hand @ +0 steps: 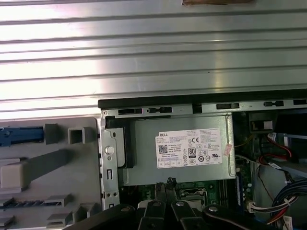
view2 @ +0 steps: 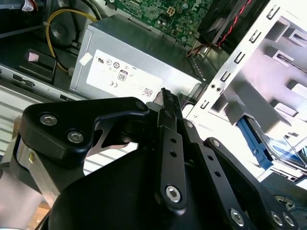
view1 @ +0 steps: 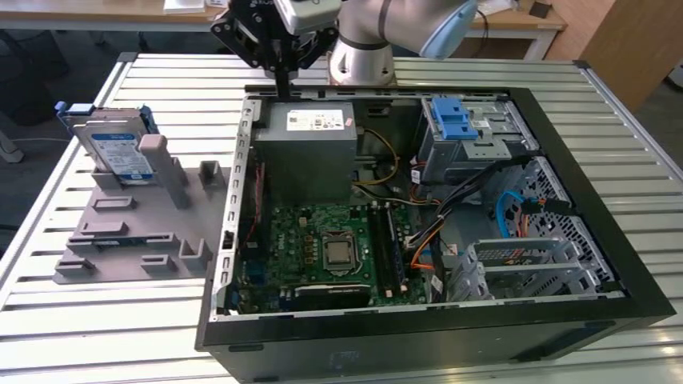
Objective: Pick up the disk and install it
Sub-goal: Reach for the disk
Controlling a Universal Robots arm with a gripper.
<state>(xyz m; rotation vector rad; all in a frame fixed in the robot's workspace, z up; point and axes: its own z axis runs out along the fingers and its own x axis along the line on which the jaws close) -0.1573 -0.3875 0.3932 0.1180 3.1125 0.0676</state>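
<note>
disk (view1: 115,152): silver metal, blue plastic rails | tool (view1: 283,90): matt black

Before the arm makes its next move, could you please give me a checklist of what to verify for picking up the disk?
1. Disk reachable: ok. The disk stands upright in the grey holder, outside the case.
2. Gripper empty: ok. The gripper is shut on nothing.
3. Gripper over disk: not ok. It hovers at the rear edge of the computer case, by the power supply.
4. Case open: ok. The motherboard is exposed.
5. Slot free in the drive cage: cannot tell.
</note>
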